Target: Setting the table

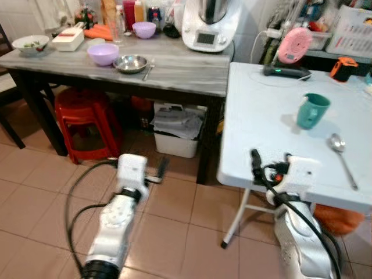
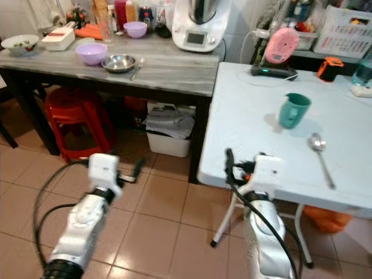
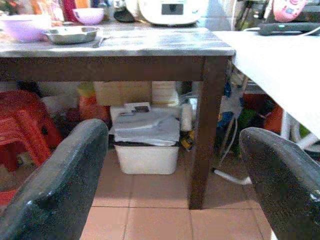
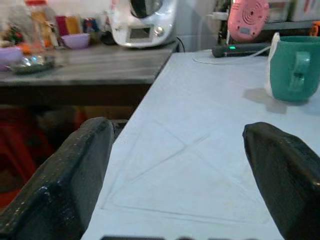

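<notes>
On the white folding table (image 1: 261,122) stand a teal mug (image 1: 313,110) and, closer to me, a metal spoon (image 1: 342,152). The grey wooden table (image 1: 174,64) to the left carries a large purple bowl (image 1: 103,54), a steel bowl (image 1: 130,63) with a spoon (image 1: 148,71) beside it, a small purple bowl (image 1: 144,29) and a white bowl of food (image 1: 30,44). My right gripper (image 1: 268,164) hovers open at the white table's near left edge, holding nothing. My left gripper (image 1: 158,172) is open and high above the floor, pointing under the grey table.
A white kitchen machine (image 1: 210,26) stands at the grey table's back right. Beneath that table are red stools (image 1: 84,119) and a white bin (image 1: 177,136). At the white table's far edge stand a pink device (image 1: 293,45) and an orange object (image 1: 344,67). Tiled floor (image 1: 174,232) lies in front.
</notes>
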Controlling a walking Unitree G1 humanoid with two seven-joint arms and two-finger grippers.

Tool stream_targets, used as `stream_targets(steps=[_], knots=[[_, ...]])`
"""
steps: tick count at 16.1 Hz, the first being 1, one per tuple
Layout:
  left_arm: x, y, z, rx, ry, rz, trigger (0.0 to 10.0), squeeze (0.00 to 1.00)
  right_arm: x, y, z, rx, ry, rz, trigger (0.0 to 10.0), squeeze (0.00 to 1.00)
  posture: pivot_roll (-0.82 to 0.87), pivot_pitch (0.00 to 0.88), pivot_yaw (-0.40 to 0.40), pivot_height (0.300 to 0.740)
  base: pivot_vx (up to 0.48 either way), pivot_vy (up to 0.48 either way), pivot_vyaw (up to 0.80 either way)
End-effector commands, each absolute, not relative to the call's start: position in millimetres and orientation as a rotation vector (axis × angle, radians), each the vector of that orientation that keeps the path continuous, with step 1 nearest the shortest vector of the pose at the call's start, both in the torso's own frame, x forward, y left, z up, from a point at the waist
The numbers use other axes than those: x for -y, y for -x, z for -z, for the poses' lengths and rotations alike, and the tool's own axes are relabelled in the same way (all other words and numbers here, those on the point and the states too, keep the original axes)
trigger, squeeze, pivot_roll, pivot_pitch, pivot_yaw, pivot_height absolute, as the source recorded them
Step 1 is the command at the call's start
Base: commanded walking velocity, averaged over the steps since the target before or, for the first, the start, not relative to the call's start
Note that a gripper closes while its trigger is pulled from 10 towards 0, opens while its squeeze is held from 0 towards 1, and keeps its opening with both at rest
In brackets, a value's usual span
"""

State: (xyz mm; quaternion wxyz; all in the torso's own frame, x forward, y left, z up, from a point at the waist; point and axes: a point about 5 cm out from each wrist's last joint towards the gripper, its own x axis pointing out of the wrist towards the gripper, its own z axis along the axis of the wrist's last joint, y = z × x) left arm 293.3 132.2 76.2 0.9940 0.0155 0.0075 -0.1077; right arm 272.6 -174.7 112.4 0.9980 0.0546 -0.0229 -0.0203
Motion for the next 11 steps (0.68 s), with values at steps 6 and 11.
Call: stream_targets(steps=[6,11], knots=[[-120.2,-295.2,-77.2,-0.006,-0.025,0.248,10.0,0.00,184.5,-275.9,-112.6,0.043,-0.090,0.062,10.0,0.00,-0.08,0.000,-0.020,0.740,0.000,-0.339,0.00],[-121.1,-297.1,-76.0,-0.009,-0.031,0.252,10.0,0.00,186.2,-275.2,-113.2,0.048,-0.090,0.069,10.0,0.00,-0.09,0.000,-0.013,0.740,0.000,-0.337,0.00]])
